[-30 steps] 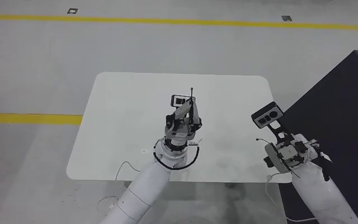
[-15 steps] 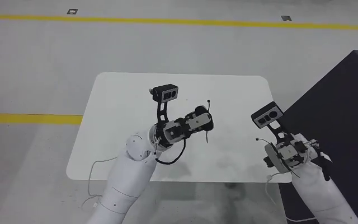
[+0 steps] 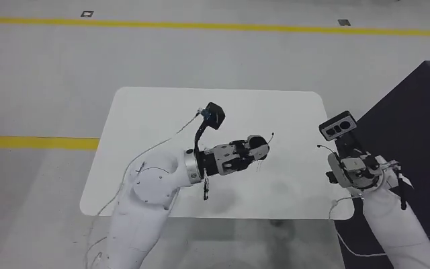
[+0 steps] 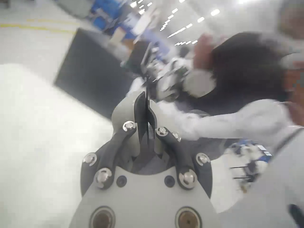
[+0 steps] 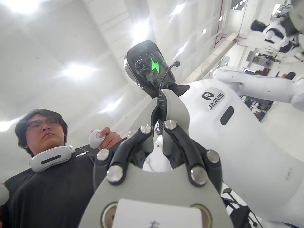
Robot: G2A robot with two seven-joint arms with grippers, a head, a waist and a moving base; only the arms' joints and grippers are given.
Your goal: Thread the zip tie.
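Top view: left gripper (image 3: 263,145) is clenching a thin zip tie (image 4: 145,96) above the table (image 3: 148,121), right gripper (image 5: 159,100) is pinching a second tie (image 5: 175,64), head outward, well apart, so the alignment step is probably running, next calling for steering tip into head.

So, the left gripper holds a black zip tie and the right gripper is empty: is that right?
Not quite. The right gripper is not empty: the right wrist view shows it shut on a second zip tie. The left gripper does hold a black zip tie.
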